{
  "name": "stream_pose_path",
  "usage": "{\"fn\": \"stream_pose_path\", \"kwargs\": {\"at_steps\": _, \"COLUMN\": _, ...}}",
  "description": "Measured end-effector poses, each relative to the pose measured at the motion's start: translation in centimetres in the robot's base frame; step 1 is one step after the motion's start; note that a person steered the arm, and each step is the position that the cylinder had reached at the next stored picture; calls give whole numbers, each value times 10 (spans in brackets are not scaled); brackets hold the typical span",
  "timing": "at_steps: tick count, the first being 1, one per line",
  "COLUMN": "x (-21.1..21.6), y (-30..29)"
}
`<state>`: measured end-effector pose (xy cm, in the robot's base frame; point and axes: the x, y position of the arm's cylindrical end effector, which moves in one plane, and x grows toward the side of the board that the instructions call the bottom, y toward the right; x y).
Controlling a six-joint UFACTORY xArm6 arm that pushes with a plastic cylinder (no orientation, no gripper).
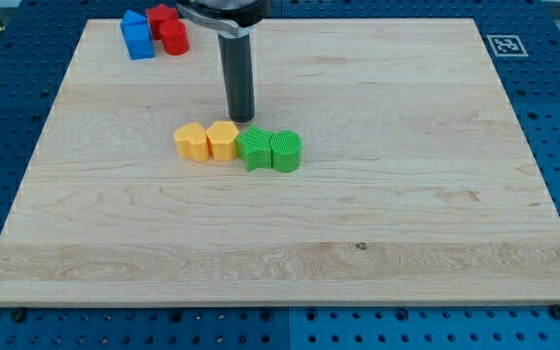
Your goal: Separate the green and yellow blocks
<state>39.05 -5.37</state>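
Observation:
Two yellow blocks and two green blocks lie in a touching row near the board's middle. From the view's left: a yellow heart-shaped block (191,141), a yellow pentagon-like block (223,139), a green star-shaped block (255,149), and a green cylinder (286,151). The second yellow block touches the green star. My tip (240,119) stands just above the row, toward the view's top, close to the seam between the yellow pentagon-like block and the green star. It does not clearly touch either.
At the view's top left stand two blue blocks (136,35) and two red blocks (169,29), touching one another. The wooden board (406,194) lies on a blue perforated table. A marker tag (503,45) sits at the top right corner.

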Motion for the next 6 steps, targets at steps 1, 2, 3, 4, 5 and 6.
{"fn": "stream_pose_path", "kwargs": {"at_steps": 1, "x": 13, "y": 0}}
{"fn": "stream_pose_path", "kwargs": {"at_steps": 2, "x": 24, "y": 0}}
{"fn": "stream_pose_path", "kwargs": {"at_steps": 3, "x": 39, "y": 0}}
{"fn": "stream_pose_path", "kwargs": {"at_steps": 4, "x": 47, "y": 0}}
{"fn": "stream_pose_path", "kwargs": {"at_steps": 5, "x": 47, "y": 0}}
{"fn": "stream_pose_path", "kwargs": {"at_steps": 6, "x": 51, "y": 0}}
